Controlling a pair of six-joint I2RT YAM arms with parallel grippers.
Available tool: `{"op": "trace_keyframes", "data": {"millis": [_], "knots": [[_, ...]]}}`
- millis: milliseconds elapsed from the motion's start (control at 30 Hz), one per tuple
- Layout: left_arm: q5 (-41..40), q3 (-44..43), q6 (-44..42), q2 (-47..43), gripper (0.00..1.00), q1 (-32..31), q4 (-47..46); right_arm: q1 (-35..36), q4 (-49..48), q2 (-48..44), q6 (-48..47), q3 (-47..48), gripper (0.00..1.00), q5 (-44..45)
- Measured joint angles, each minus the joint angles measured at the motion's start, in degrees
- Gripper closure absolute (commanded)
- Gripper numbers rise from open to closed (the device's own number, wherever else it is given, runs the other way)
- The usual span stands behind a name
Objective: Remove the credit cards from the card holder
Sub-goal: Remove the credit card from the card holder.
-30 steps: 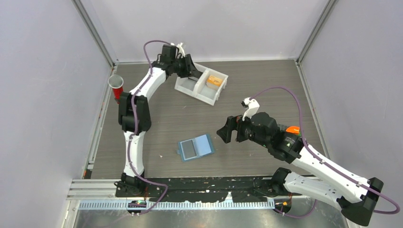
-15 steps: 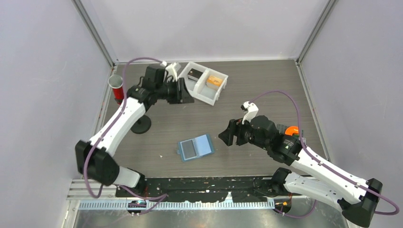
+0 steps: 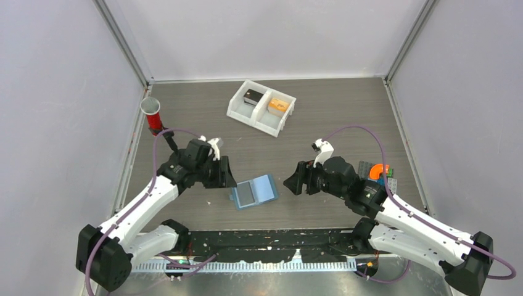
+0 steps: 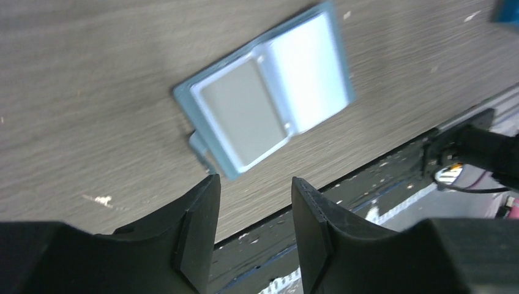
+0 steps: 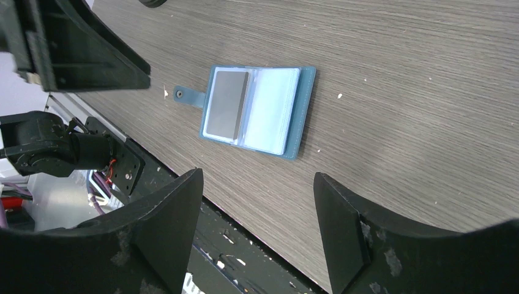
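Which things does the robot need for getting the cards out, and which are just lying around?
For the job: card holder, lying open; dark card inside it; left gripper and right gripper, both open.

Just lying about: white tray, with an orange thing and a dark thing (maybe a card); red cup; coloured bits by the right arm.

card holder (image 4: pixel 309 73): smeared by blur in my left wrist view
dark card (image 5: pixel 225 104): one or several stacked, I cannot tell
white tray (image 3: pixel 254 122): contents too small to name
coloured pieces (image 3: pixel 377 171): partly hidden behind my right arm (image 3: pixel 401 216)
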State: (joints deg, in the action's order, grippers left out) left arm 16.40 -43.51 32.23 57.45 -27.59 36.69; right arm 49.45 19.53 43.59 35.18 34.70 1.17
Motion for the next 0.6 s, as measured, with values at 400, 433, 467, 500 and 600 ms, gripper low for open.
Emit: {"op": "trace_keyframes", "data": {"millis": [400, 433, 467, 500, 600], "knots": [[-0.98, 10.56, 2.54, 5.6, 0.58, -0.59, -7.39, 0.09, -1.79, 2.05, 1.2, -0.55, 0.25, 0.0], [-0.98, 10.71, 2.58, 6.32, 0.59, -0.63, -8.22, 0.13, -1.9, 2.21, 1.2, -0.55, 0.25, -0.02], [-0.96, 10.91, 2.75, 6.88, 0.61, -0.68, -9.09, 0.28, -1.97, 2.45, 1.22, -0.55, 0.25, 0.0], [-0.96, 11.13, 2.93, 7.45, 0.62, -0.74, -9.92, 0.42, -2.01, 2.71, 1.22, -0.55, 0.25, -0.02], [-0.81, 11.61, 3.19, 8.26, 0.7, -0.94, -11.58, 0.74, -2.36, 3.34, 1.31, -0.66, 0.26, -0.02]]}}
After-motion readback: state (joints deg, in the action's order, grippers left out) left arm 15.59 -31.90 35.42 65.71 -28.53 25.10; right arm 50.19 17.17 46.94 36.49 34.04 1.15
